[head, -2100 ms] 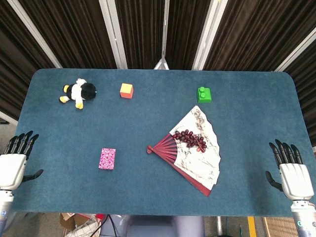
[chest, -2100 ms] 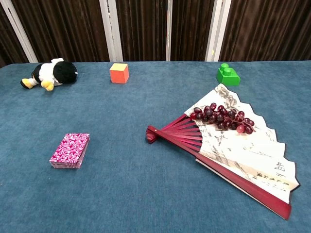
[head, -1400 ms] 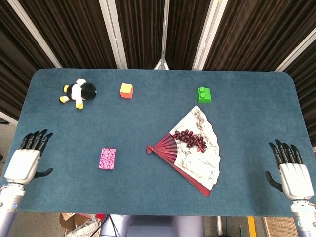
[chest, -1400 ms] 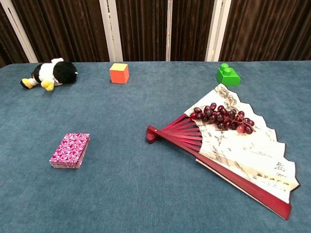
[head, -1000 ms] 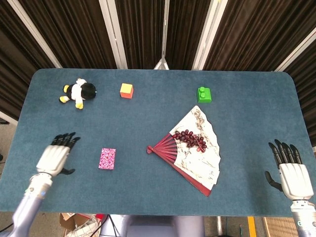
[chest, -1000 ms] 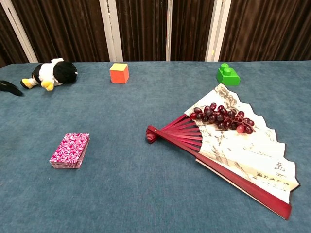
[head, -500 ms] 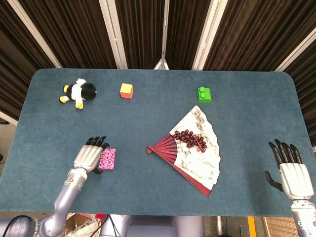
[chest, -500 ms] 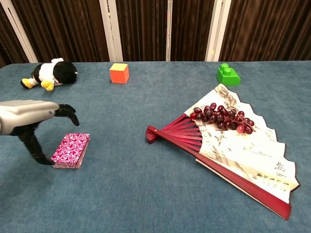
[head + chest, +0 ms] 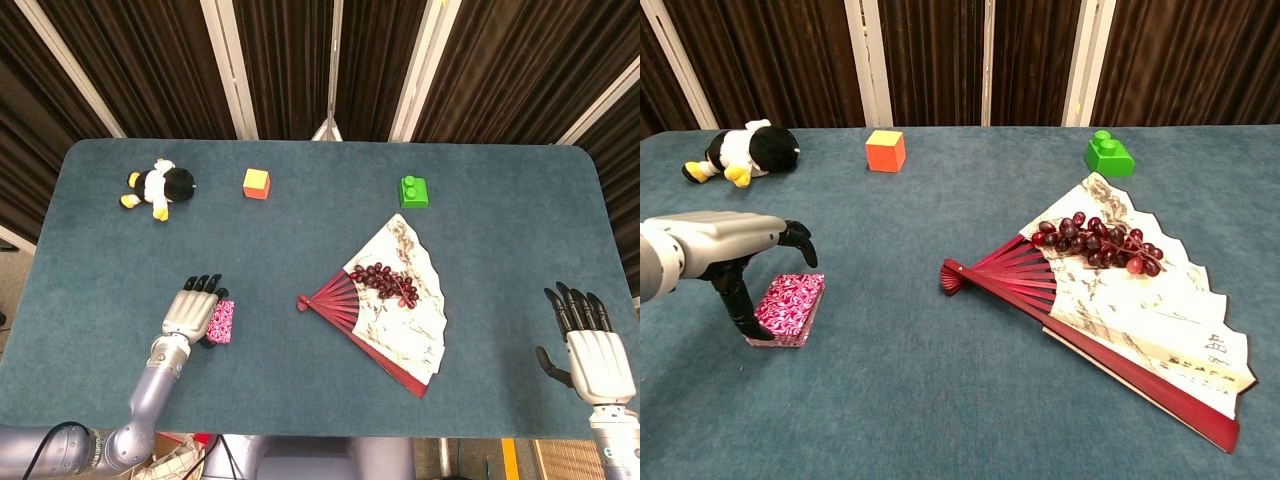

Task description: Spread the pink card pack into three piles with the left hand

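A worktop [image 9: 320, 200] covered in blue felt is seen before dark curtains with white uprights. On it lie a toy penguin [image 9: 158, 188], an orange cube [image 9: 256, 183], a green block [image 9: 414, 191] and an opened paper fan [image 9: 395, 305] on which a bunch of red grapes [image 9: 385, 281] rests. The pink card pack [image 9: 790, 305] sits at the near left of the worktop as one stack. The left hand [image 9: 735, 245] is arched over it, its fingers [image 9: 795, 240] curved down and apart above the pack, the thumb at the pack's near corner; whether the pack is gripped cannot be told. The right hand [image 9: 592, 350] is held at the right edge, fingers spread, holding nothing.
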Tool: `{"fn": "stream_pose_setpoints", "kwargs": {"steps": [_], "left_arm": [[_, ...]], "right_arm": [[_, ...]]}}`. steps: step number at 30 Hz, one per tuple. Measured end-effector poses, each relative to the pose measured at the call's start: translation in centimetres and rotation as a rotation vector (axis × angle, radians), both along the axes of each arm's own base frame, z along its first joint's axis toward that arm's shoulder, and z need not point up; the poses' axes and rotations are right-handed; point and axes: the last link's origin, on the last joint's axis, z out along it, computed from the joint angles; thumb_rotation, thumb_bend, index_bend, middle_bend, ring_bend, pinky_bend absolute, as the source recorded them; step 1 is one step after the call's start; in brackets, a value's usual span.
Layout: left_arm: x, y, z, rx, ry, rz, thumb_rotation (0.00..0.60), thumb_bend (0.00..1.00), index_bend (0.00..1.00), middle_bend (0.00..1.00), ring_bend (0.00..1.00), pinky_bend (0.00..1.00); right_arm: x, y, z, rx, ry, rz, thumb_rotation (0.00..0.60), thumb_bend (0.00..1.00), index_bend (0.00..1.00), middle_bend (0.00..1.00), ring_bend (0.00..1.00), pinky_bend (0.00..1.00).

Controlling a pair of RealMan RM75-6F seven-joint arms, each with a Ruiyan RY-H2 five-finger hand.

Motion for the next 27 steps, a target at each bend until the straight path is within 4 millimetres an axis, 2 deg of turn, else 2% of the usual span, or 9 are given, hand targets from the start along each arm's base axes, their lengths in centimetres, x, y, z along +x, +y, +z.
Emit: {"fn": "stream_pose_setpoints", "kwargs": {"steps": [12,27], "left_arm": [[-0.04,0.18,-0.78,-0.007,0.007,0.012,0.6,0.18,0.28,0.0,0.0,0.0],[-0.1,0.18,-0.77,-0.008,0.002,0.017,0.6,0.18,0.24,0.0,0.0,0.0]], "right_arm": [[-0.01,0.01,0.01,-0.003,-0.002,0.0,0.6,0.37,0.0,0.0,0.0,0.05],[-0.04,0.02,0.03,-0.004,0.0,0.0,0.6,0.37,0.0,0.0,0.0,0.05]]}}
